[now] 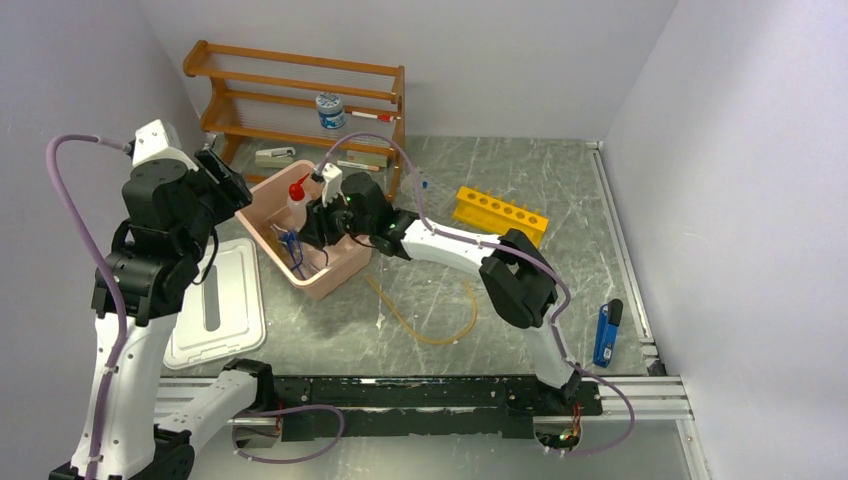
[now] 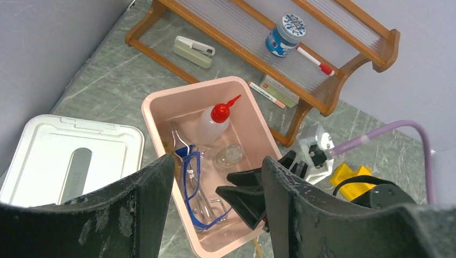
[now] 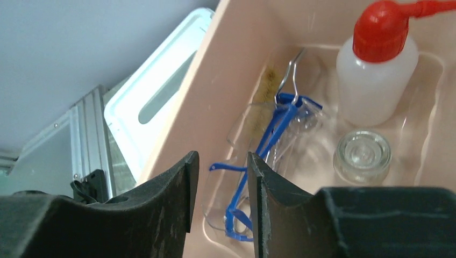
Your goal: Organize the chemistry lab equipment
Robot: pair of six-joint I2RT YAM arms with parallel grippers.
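Observation:
A pink bin (image 1: 330, 285) holds a red-nozzled squeeze bottle (image 3: 376, 75), blue-framed goggles (image 3: 269, 134), a small glass dish (image 3: 363, 156) and a wire-handled tube brush (image 3: 290, 72). My right gripper (image 3: 222, 177) hangs over the bin's near end, just above the goggles. It is open and nothing sits between its fingers. My left gripper (image 2: 218, 204) is raised high to the left of the bin, open and empty, looking down on it. Amber tubing (image 1: 440, 325) lies looped on the table in front of the bin. The yellow holed rack (image 1: 500, 213) stands to the right.
A white lid (image 1: 215, 305) lies left of the bin. A wooden shelf (image 1: 300, 95) at the back carries a blue-and-white jar (image 1: 330, 110) and a red-tipped pen. A blue-and-black tool (image 1: 606, 333) lies by the right rail. Walls close in on the left, back and right.

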